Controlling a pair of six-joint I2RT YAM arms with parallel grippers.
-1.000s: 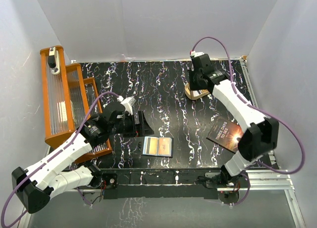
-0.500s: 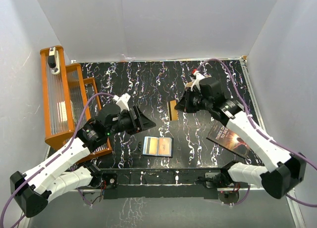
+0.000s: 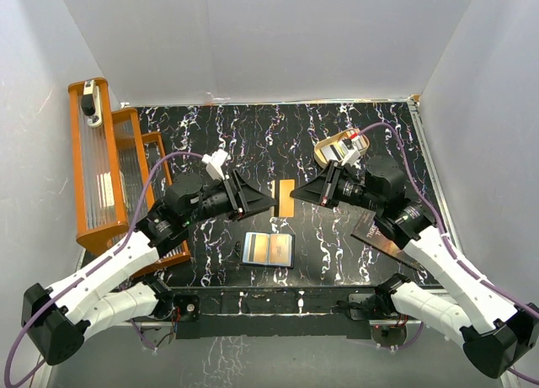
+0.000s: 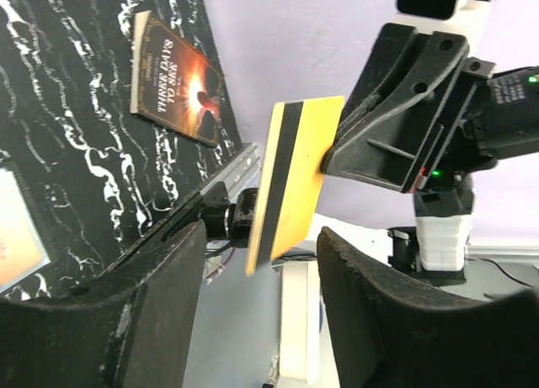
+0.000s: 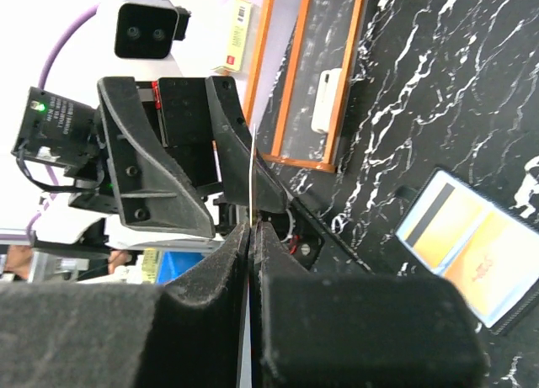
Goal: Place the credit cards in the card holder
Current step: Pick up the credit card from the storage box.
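Right gripper clamping a gold card by its edge, left gripper gaping just before it, wallet lying open below both.

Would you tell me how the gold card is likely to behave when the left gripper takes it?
Probably stiff: held by one edge in the right gripper, the gold card juts out flat, unsagging. Thin, smooth plastic, so likely light and slippery; it could pivot in a pinch.
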